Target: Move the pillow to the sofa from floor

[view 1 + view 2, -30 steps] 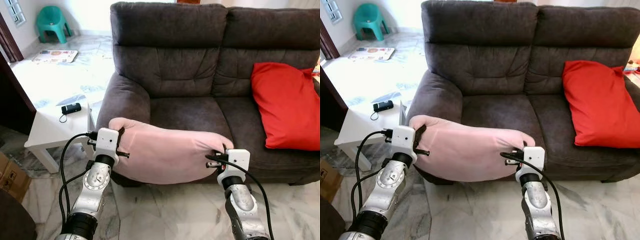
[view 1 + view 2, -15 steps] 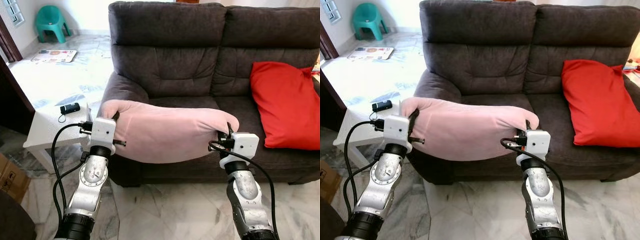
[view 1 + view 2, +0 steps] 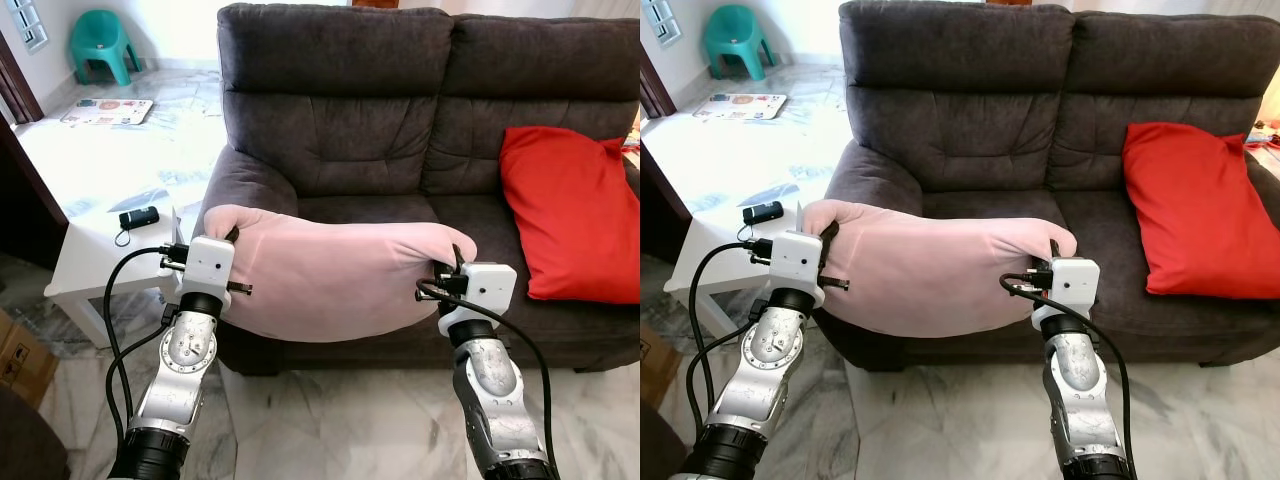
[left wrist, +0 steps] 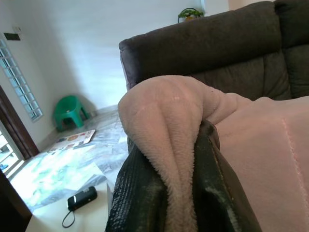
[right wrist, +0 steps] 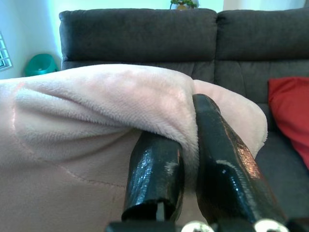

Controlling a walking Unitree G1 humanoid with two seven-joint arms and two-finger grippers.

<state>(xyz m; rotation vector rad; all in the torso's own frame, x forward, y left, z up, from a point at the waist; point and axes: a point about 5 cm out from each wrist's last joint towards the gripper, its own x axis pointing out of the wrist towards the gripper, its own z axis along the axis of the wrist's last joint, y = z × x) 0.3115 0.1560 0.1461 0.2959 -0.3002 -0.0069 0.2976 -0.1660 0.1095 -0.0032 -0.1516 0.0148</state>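
Spanning both arms, pink pillow (image 3: pixel 330 275), left pincer (image 3: pixel 232 235) and right pincer (image 3: pixel 456 258) pinching its ends, before sofa (image 3: pixel 400 120)

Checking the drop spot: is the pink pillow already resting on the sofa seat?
No, the pink pillow hangs between the left gripper and right gripper, before the sofa front.

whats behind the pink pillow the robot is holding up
Behind the pink pillow is the grey sofa: backrest and left armrest show. The pillow covers most of the left seat cushion and its front edge.
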